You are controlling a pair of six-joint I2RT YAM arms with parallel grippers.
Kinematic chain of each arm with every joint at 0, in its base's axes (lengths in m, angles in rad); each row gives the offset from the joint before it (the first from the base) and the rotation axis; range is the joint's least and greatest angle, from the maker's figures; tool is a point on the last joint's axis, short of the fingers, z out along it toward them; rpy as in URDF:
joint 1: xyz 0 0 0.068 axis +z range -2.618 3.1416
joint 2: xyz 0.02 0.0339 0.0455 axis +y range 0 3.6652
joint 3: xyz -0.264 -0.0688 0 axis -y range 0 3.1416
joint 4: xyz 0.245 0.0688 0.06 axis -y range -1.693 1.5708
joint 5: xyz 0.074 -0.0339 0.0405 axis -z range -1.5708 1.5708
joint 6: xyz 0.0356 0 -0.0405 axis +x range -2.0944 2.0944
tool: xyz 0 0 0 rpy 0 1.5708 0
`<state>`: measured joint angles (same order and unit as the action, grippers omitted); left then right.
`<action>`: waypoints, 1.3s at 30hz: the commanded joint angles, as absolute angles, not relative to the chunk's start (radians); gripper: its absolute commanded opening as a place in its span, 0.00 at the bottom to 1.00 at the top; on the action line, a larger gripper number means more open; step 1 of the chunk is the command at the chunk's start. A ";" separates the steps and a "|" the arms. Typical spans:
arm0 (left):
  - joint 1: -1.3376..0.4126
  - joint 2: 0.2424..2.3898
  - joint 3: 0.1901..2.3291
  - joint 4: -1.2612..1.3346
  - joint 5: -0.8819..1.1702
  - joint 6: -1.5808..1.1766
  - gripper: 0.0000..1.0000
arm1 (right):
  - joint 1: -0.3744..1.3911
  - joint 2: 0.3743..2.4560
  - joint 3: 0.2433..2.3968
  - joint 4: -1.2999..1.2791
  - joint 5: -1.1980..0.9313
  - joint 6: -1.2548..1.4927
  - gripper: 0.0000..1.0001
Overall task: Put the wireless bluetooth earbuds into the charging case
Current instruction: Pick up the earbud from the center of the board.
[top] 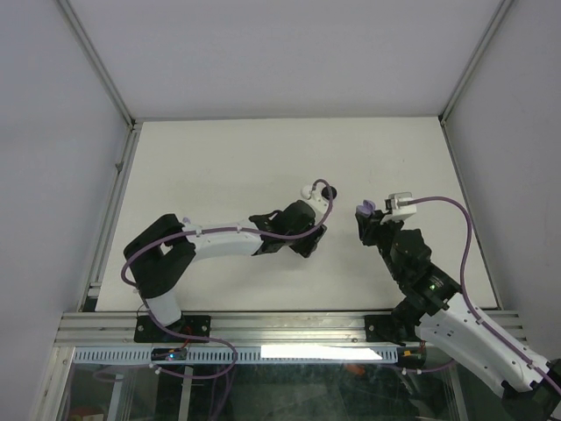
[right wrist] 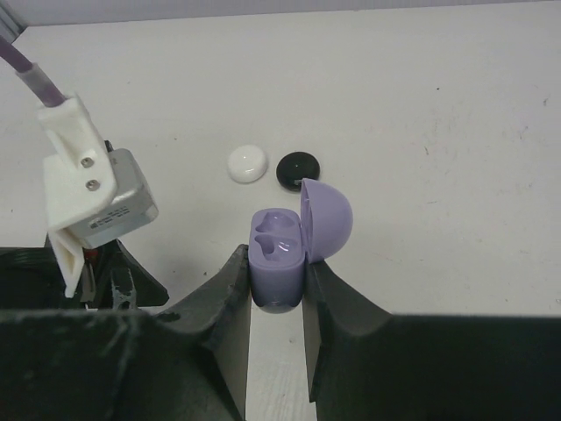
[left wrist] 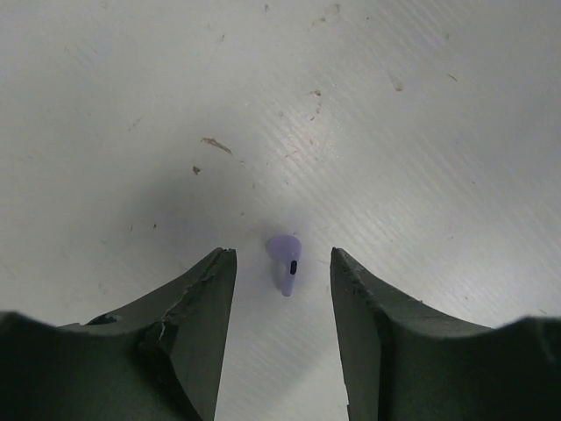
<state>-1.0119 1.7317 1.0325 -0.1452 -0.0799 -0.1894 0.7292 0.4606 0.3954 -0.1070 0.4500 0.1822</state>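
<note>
Between the left tool's point(left wrist: 282, 252) chipped fingers point(left wrist: 197, 324), smooth teardrop lavender earbud point(left wrist: 285, 261)

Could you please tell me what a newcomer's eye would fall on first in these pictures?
The lavender charging case stands out most: lid flipped open, clamped in the right gripper. Next, a single lavender earbud lies on the table between the open jaws of the left gripper, touching neither. Beyond the case sit a white disc and a black disc.
</note>
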 commanded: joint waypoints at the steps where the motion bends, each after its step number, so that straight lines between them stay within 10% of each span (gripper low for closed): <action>1: -1.030 1.773 1.116 -0.202 -0.148 -0.152 0.46 | 0.732 0.454 0.448 -0.101 0.479 0.189 0.00; 39: -1.067 1.920 1.255 -0.405 -0.201 -0.164 0.21 | 0.732 0.477 0.447 -0.087 0.466 0.173 0.00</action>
<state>-1.0554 1.9072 1.2243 -0.3748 -0.1673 -0.1661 0.7292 0.4725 0.4023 -0.1284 0.4595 0.1810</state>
